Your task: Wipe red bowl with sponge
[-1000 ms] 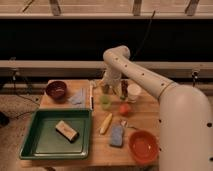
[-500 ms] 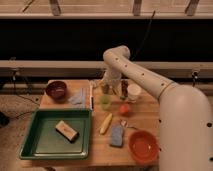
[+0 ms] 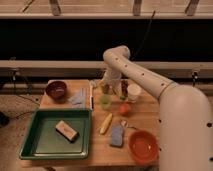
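A red-orange bowl (image 3: 144, 146) sits at the front right of the wooden table (image 3: 100, 150). A blue sponge (image 3: 117, 135) lies just left of it. A tan block like a sponge (image 3: 66, 130) lies in the green tray (image 3: 35, 145). A dark red bowl (image 3: 56, 90) stands at the back left. My gripper (image 3: 106, 86) hangs low over the back middle of the table, just above a green cup (image 3: 105, 101), far from both bowls and both sponges.
A white cup (image 3: 133, 92) and a dark can (image 3: 123, 87) stand right of the gripper. An orange fruit (image 3: 124, 108) and a banana (image 3: 106, 123) lie mid-table. A blue-grey cloth (image 3: 79, 97) lies beside the dark bowl. My arm (image 3: 150, 80) spans the right side.
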{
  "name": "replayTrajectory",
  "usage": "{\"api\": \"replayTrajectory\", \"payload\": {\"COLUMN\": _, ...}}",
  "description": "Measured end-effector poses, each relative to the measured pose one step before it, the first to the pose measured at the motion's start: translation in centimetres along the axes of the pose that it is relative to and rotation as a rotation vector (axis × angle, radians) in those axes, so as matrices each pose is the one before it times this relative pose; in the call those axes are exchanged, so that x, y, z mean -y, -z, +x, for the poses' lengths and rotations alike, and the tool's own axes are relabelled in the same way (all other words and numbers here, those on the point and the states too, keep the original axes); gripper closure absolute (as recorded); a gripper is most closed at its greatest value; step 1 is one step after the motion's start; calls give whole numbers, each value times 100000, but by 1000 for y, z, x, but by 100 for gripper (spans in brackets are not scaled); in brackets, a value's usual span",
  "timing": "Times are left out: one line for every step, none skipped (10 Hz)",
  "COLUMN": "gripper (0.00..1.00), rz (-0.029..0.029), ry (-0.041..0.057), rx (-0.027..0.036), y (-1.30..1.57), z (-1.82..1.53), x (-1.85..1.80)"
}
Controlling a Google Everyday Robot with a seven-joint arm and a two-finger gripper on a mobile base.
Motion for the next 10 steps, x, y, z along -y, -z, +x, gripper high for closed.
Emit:
{"api": "replayTrajectory", "payload": {"gripper": 20, "rz": 10, "ry": -5, "rx": -4, "y": 5, "z": 3, "x": -1}}
{"api": "replayTrajectory", "payload": {"gripper": 20, "rz": -10, "ry": 3, "rx": 4, "y": -4, "z": -2, "x": 0}}
{"api": "replayTrajectory", "payload": {"gripper": 20, "rz": 1, "ry": 1, "rx": 3, "y": -1, "z": -1, "x": 1}}
{"api": "replayTrajectory", "payload": {"gripper": 20, "rz": -2, "ry": -1, "rx": 0, "y": 1, "z": 0, "x": -1}}
{"api": "replayTrajectory", "payload": {"gripper": 20, "rz": -1, "ry": -1, "rx": -3, "y": 1, "z": 1, "x": -1}}
{"api": "replayTrajectory", "payload": {"gripper": 20, "rz": 4, "ry": -2, "rx": 3, "y": -2, "z": 0, "x": 0}}
{"api": "replayTrajectory", "payload": {"gripper": 20, "rz": -17, "ry": -12, "rx": 29, "y": 17, "z": 7, "x": 7}}
{"api": "replayTrajectory", "payload": {"gripper": 20, "rz": -54, "ry": 51, "rx": 56, "y": -21, "z": 57, "x": 7}}
{"api": "replayTrajectory", "payload": {"gripper": 20, "rz": -1039, "ry": 1267, "rx": -429, "y": -159, "z": -116, "x": -182}}
{"api": "replayTrajectory", "payload": {"gripper": 20, "rz": -1111, "ry": 1760, "rx": -133, "y": -168, "z": -685, "x": -350}}
